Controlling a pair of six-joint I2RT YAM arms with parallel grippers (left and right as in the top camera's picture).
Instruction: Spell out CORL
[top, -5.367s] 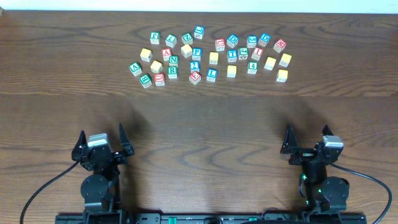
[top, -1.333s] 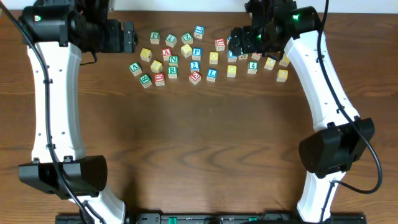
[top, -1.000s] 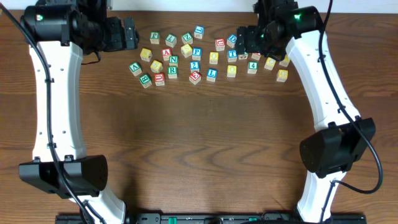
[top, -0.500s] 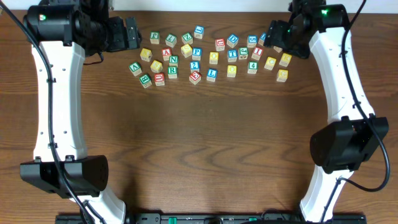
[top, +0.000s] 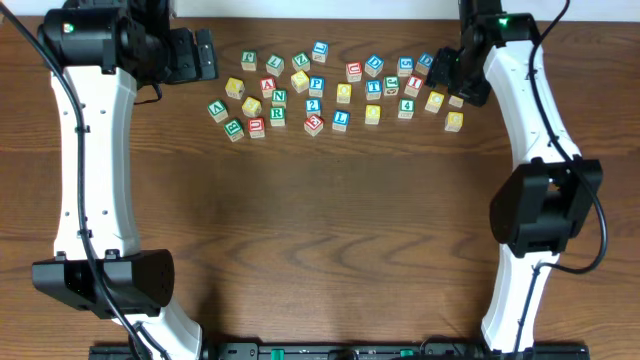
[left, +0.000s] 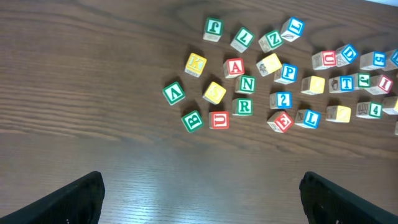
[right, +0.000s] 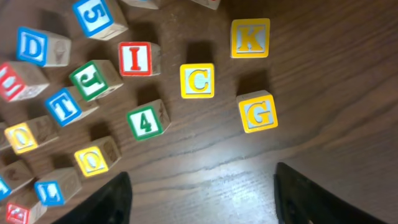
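The yellow C cube (right: 198, 81) lies just ahead of my right gripper (right: 205, 205), which hangs open above bare wood with nothing between its fingers. Overhead, that gripper (top: 450, 80) hovers over the right end of the cube cluster, beside the C (top: 434, 101). A yellow O cube (right: 92, 160) sits at lower left, and a second yellow O (right: 20, 137) lies further left. The green R (left: 244, 106) and the blue L (left: 309, 117) rest in the cluster's front row. My left gripper (left: 202, 208) is wide open and empty, raised off the cluster's left end (top: 206, 55).
Yellow K (right: 250, 37) and G (right: 258, 113) cubes flank the C closely. A green 4 (right: 145, 122), red I (right: 134, 58) and blue T (right: 62, 106) crowd its left. Many other lettered cubes fill the back of the table (top: 320, 230).
My right gripper has swung right, from over the middle-right cubes to the cluster's right end, and its jaws have narrowed somewhat. The left arm has risen and moved forward to the cluster's left end.
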